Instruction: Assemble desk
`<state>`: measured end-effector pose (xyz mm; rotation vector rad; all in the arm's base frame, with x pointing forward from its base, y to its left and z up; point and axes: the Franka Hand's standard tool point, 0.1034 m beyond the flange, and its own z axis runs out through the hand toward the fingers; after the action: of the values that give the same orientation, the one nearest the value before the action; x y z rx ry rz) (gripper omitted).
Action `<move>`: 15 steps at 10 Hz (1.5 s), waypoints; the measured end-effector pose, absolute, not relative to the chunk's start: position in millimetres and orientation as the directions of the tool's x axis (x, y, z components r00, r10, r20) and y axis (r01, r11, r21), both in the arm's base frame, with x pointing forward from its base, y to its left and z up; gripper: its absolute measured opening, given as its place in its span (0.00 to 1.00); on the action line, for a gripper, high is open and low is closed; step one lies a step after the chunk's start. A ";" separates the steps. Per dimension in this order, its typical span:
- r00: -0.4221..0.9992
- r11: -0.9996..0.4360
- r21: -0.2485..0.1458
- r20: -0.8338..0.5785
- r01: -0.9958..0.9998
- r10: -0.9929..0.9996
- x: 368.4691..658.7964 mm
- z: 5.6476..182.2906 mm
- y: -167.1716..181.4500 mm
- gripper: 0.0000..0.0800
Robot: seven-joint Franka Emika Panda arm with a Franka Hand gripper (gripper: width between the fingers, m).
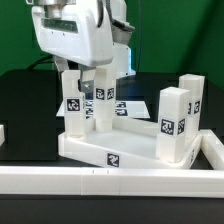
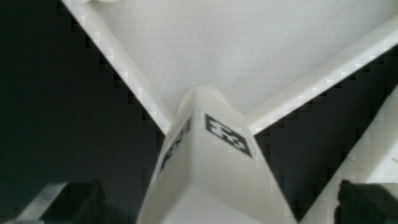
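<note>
White leg (image 2: 210, 150) stands upright in the tabletop (image 1: 110, 152) directly beneath the pincer (image 1: 88, 78), whose jaws are spread wide.

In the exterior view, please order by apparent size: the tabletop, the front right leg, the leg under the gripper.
1. Tabletop, widest by far.
2. and 3. Front right leg and the leg under the gripper: unsure. The first looks bigger, but it stands nearer the camera.
</note>
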<state>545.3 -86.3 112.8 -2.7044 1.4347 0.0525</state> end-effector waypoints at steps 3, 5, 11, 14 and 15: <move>0.767 -0.766 -0.042 -0.044 -0.642 -0.640 545.3 111.3 -87.8 0.81; 0.865 -0.864 -0.038 -0.037 -0.502 -0.501 544.6 111.3 -89.7 0.81; 0.982 -0.981 -0.040 -0.026 -0.190 -0.189 542.6 110.3 -92.7 0.68; 0.979 -0.978 -0.040 -0.026 -0.203 -0.202 542.6 110.2 -92.8 0.36; 0.973 -0.973 -0.039 -0.027 -0.229 -0.228 542.6 110.2 -92.7 0.36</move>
<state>542.6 -92.7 110.2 -3.0786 0.3560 0.0349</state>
